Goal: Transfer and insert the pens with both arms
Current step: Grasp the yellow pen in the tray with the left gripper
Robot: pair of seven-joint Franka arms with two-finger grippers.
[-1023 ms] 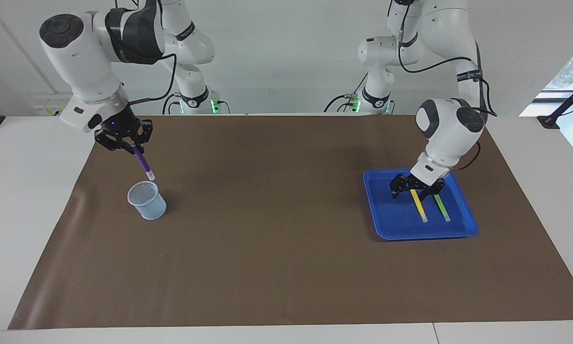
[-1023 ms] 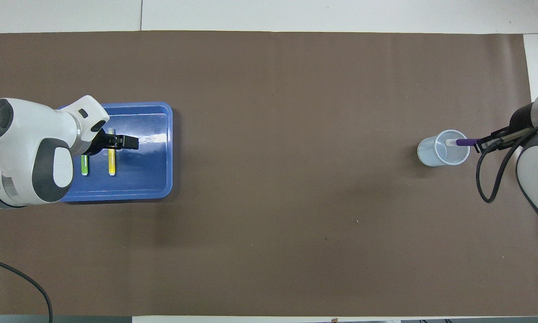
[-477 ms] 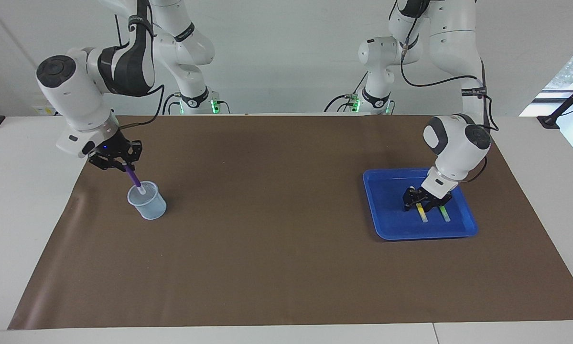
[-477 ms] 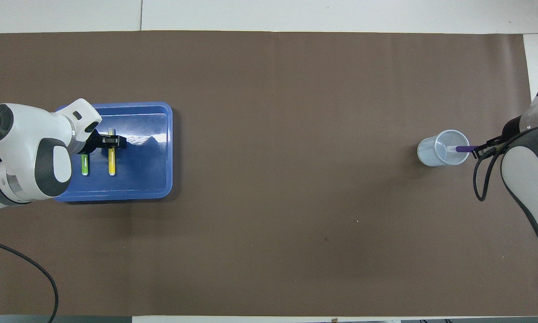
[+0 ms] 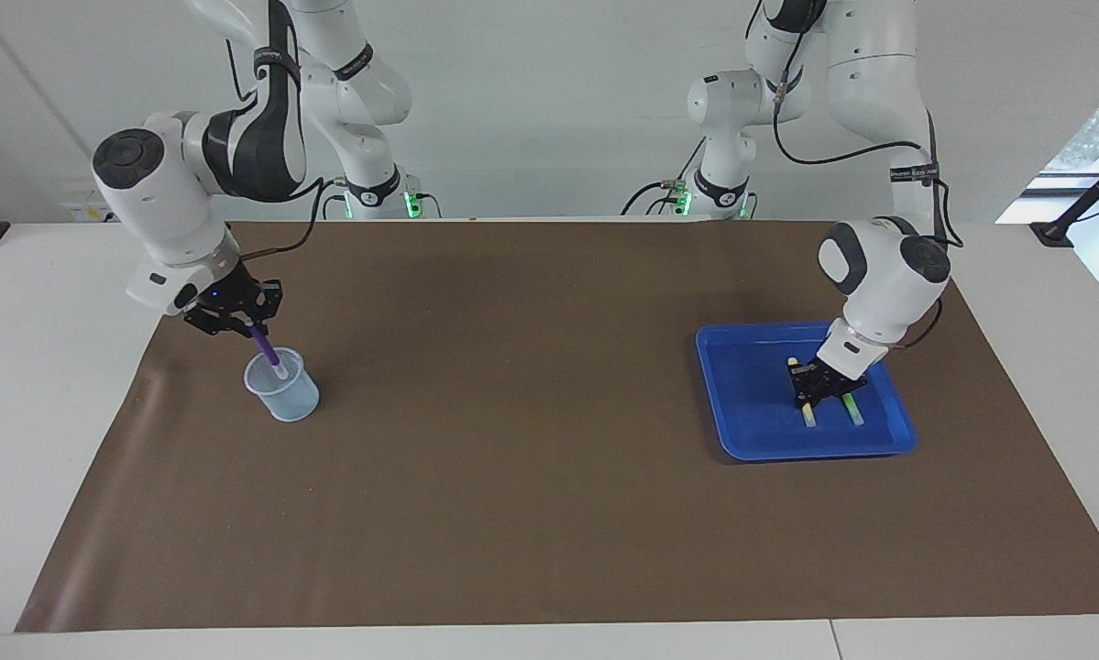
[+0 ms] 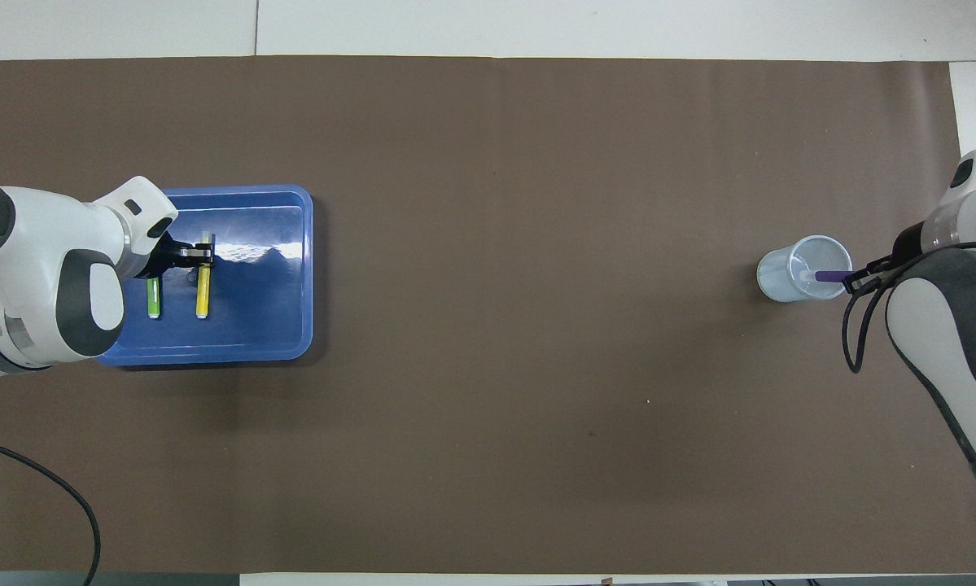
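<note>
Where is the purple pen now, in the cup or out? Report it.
Partly in. The purple pen slants from the right gripper, shut on it, with its pale tip below the rim of the cup.

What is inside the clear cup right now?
The pale tip of the purple pen, slanting into the cup and held by the right tool. Nothing else shows through its wall; the tip's contact with the bottom is unclear.

No legible text, label, brand, number or sign anywhere. Only tiny unreadable lettering on the black bands around the two arms' links.
</note>
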